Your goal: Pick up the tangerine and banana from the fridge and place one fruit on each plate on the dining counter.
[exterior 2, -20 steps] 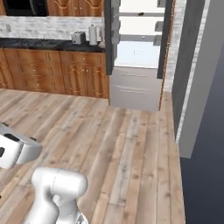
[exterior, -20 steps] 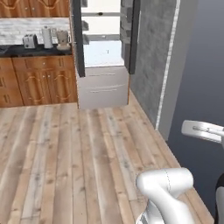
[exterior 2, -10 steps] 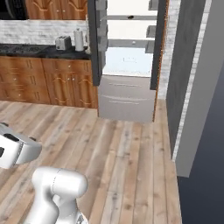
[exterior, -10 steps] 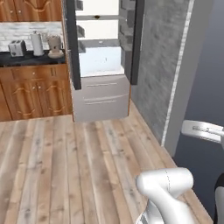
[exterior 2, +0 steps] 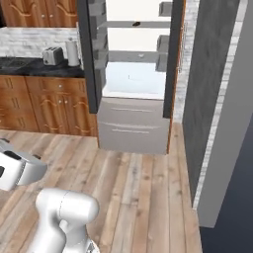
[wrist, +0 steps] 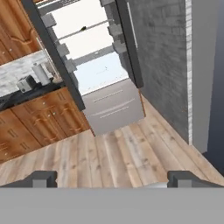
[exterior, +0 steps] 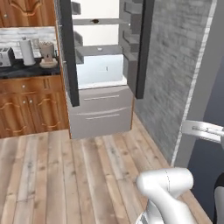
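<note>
The fridge (exterior: 103,65) stands open in the upper middle of the left base view, both doors swung out, white shelves showing. A small dark shape — possibly the banana (exterior 2: 136,23) — lies on its top shelf. The gripper (wrist: 111,180) stands wide — empty, low in the hand view.

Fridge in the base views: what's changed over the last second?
The base has driven toward the fridge, so it fills more of both base views and sits more centred; the things themselves did not move. Its doors stay open, the gripper stays open and empty, and the toaster stays on the wall counter.
</note>
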Robot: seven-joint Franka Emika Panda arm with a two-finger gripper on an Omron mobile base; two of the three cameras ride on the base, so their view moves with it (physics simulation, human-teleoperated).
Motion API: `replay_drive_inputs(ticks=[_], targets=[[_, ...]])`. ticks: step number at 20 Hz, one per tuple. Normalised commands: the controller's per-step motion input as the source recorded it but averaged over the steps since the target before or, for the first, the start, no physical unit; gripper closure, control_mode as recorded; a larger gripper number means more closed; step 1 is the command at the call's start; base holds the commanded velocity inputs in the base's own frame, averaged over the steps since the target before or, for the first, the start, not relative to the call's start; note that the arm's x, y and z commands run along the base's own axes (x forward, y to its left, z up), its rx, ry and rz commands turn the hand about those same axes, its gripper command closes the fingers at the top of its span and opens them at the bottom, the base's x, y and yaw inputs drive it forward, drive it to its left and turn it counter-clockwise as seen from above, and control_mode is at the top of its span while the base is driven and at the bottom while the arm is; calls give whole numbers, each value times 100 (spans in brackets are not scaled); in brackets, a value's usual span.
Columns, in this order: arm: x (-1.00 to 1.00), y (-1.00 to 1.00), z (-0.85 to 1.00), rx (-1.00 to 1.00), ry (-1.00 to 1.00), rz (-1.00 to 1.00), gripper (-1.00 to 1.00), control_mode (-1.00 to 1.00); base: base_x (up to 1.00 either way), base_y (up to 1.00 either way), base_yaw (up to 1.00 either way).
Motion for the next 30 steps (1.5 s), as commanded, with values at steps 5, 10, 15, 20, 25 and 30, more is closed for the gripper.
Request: replay_drive_inputs(ticks=[5, 10, 15, 20, 25, 30], targets=[[0, 0, 0, 0, 0, 0, -100, 100, 100, 0, -3], [0, 0, 0, 0, 0, 0, -100, 100, 100, -6, -1], [0, 0, 0, 0, 0, 0, -100, 100, 100, -18, -3], [0, 0, 0, 0, 0, 0, -100, 100, 100, -37, -11], [0, 0, 0, 0, 0, 0, -100, 100, 100, -12, -16], [0, 0, 0, 0, 0, 0, -100, 100, 91, 1, -10]])
